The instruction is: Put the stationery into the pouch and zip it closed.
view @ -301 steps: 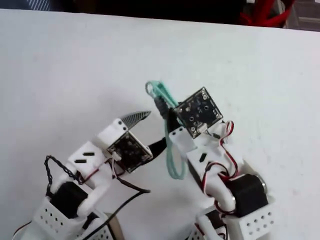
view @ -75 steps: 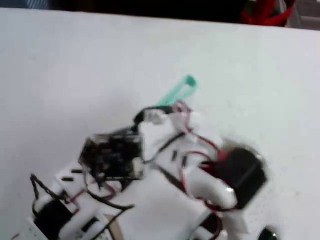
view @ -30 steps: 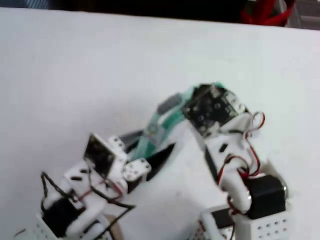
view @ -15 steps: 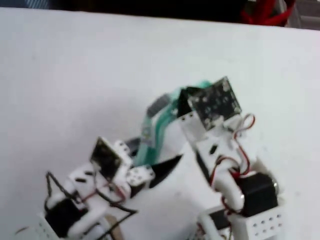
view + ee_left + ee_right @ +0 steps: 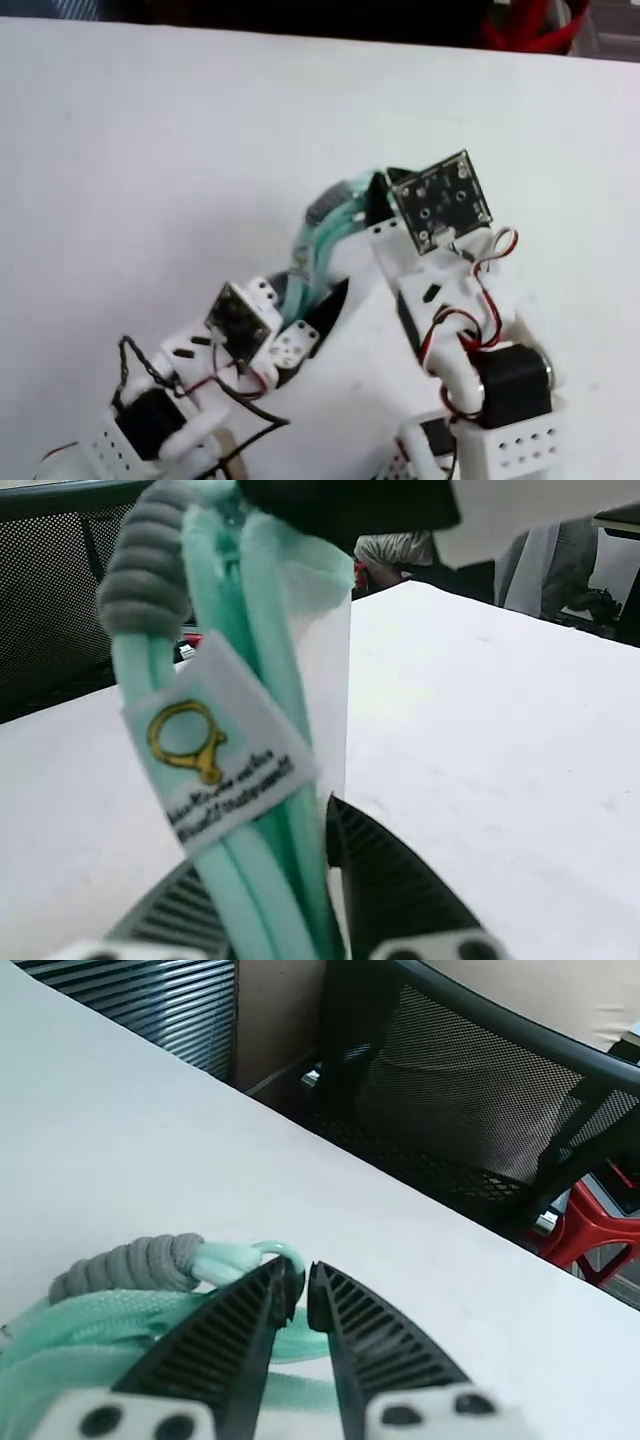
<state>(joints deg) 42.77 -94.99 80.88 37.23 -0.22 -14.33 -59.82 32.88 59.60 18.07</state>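
Right gripper (image 5: 300, 1278), jaws drawn almost together, pinches the far end of the mint pouch (image 5: 318, 245), just beside the grey pull cord (image 5: 130, 1265). Left gripper (image 5: 290, 900) is clamped on the pouch's near end, with the fabric and its white label (image 5: 215, 770) standing up between the two fingers. In the high view the pouch runs in a slack curve from one gripper to the other and appears to be held clear of the white table (image 5: 150, 130). Whether the stationery lies inside, and how far the zip is drawn, cannot be told.

Hazards, as judged from this pose:
- **Losing the end:** the right jaws hold only a thin edge by their tips, so a pull along the zip could slide them off and the pouch would swing from the left gripper.
- **Buckling:** if the left hold gives, the counter-tension goes, the fabric buckles and the slider may jam on a fold.
- **Spilling:** if the mouth is open, tilting it could spill the contents.
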